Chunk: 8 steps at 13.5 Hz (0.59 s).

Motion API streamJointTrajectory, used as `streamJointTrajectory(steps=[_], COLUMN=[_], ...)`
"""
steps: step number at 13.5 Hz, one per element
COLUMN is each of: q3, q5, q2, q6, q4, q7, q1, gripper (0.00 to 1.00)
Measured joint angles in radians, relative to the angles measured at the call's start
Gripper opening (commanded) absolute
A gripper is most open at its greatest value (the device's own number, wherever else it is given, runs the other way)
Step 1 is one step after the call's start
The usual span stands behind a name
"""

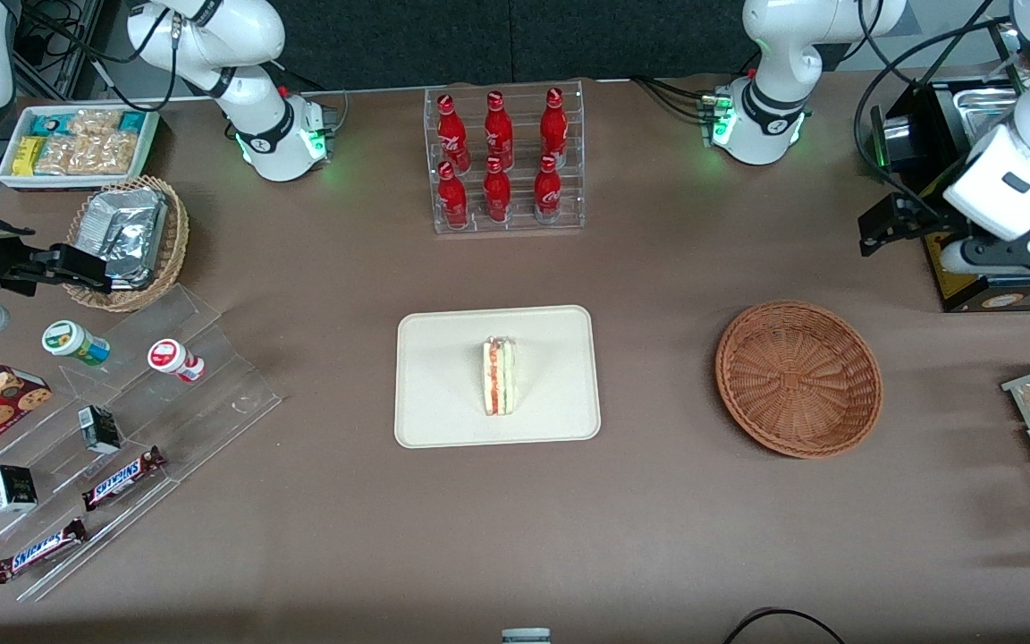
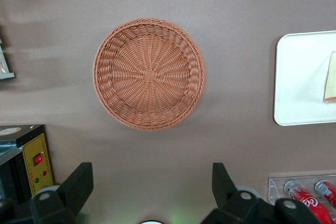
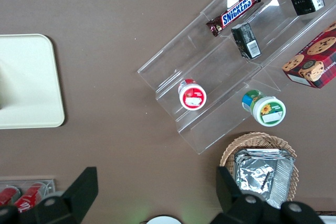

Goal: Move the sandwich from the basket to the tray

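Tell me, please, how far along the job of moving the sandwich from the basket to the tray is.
It looks finished. The sandwich stands on the tray, and the basket holds nothing. Nothing is in hand: the left arm's hand is open and empty, raised over the table near the basket, farther from the front camera than it. Nothing visible is left to move.

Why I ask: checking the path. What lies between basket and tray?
Bare brown tablecloth only, per the front view: basket, tray. The open gripper hovers beyond the basket.
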Motion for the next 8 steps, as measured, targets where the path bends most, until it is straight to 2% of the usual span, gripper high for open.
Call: streamJointTrajectory(steps=[8], q3=[-0.004], q5=[0.021], q2=[0.032], q6=[-0.034], q4=[0.027], q7=[0.025], q1=[-0.001], gripper=[1.00])
